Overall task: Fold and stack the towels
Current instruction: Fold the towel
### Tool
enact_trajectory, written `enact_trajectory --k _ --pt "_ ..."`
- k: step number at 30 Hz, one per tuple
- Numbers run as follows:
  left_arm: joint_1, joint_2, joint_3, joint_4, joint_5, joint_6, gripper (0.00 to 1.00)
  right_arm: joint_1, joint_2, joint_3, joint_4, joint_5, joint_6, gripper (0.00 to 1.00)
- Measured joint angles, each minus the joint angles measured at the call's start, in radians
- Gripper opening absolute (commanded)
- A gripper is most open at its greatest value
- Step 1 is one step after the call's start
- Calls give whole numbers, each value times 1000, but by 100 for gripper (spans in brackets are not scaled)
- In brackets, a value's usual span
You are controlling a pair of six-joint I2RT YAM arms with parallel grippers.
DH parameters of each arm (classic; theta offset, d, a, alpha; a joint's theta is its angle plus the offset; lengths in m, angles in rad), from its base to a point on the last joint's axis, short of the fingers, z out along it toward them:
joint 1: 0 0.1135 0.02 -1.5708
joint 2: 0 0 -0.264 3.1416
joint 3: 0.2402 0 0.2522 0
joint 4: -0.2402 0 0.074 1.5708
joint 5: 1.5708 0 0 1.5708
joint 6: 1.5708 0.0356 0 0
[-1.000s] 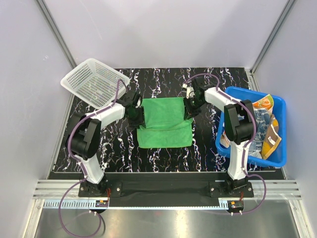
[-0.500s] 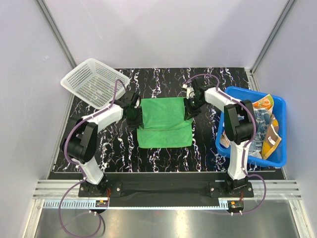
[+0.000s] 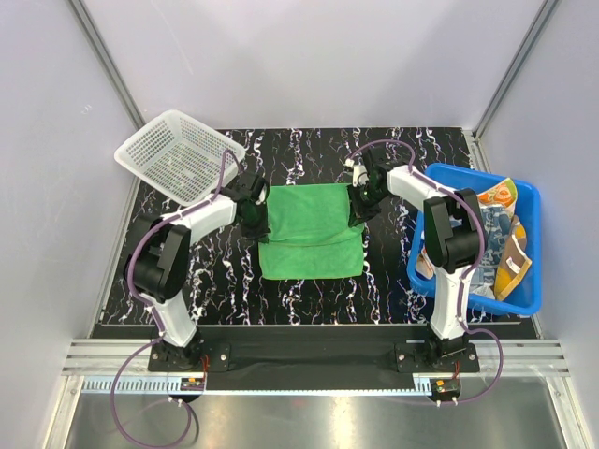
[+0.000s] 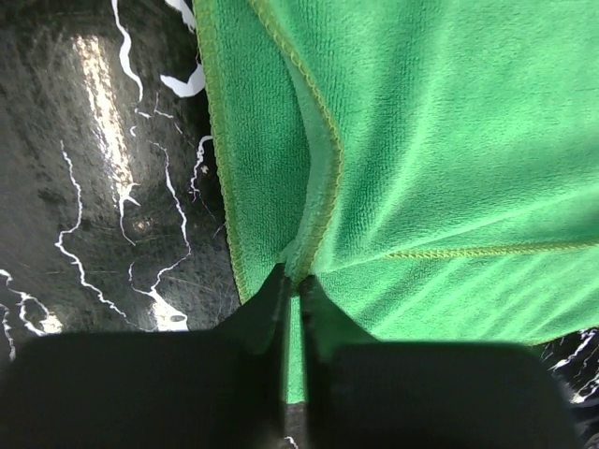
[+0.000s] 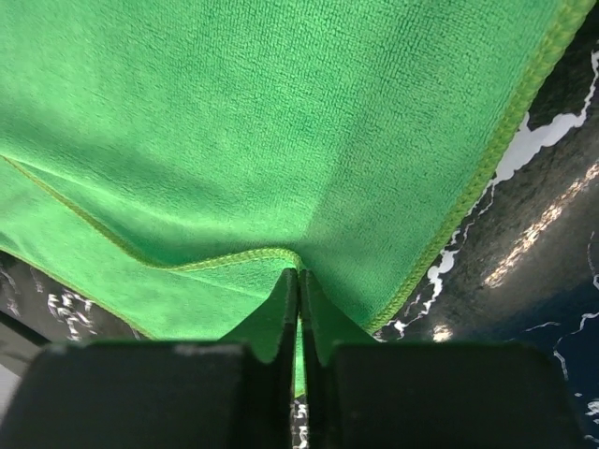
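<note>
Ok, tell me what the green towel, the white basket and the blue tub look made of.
Green towel: soft matte cloth, probably microfibre; fine pile, stitched hem.
White basket: likely rigid plastic; open mesh walls holding shape.
Blue tub: likely moulded plastic; smooth, uniform, faintly glossy walls.

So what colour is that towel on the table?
Plain green towel, clearest in the right wrist view.
</note>
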Motion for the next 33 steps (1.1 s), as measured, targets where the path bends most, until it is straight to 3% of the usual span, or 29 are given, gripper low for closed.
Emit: enact_trajectory --k 10,26,33 --pt "9 -17 50 -67 -2 -2 0 0 -119 -20 29 27 14 0" --pt "74 -136 30 -91 123 -78 0 -1 -375 -284 206 79 78 0" --pt "83 -173 23 -94 153 -129 0 -1 -443 -297 237 79 99 0"
